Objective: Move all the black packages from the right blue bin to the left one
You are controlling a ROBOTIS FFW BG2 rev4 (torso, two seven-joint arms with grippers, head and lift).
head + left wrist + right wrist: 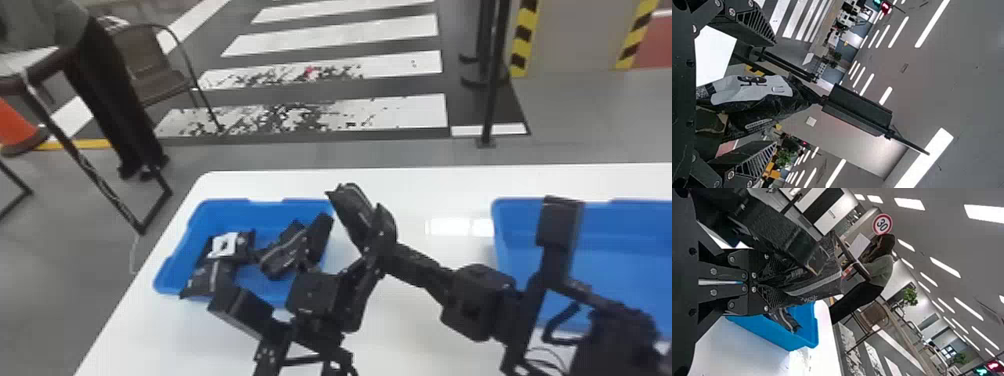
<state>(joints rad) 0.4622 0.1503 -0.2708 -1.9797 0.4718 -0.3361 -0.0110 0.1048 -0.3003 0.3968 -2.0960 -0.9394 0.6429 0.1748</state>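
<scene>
Your right gripper (395, 252), near the centre of the head view, had its fingers pinched together on a black plastic package with a silver stripe (351, 210), raised beside the right edge of the left blue plastic bin (175, 272). Your left gripper (356, 222) had its two fingers spread wide, with the package between them; you couldn't tell whether they touched it. In the right wrist view, one dark finger of the left gripper crossed over the package.

More black packages (282, 257) lay in the left bin, left of centre, one bearing a white label (223, 246). The right blue plastic bin (620, 250) sat at the right edge on the same white table (425, 185). Beyond, you had white crossing stripes (345, 30) across the upper middle, a brown chair (150, 65) upper left and an orange cone (12, 125) at the left edge.
</scene>
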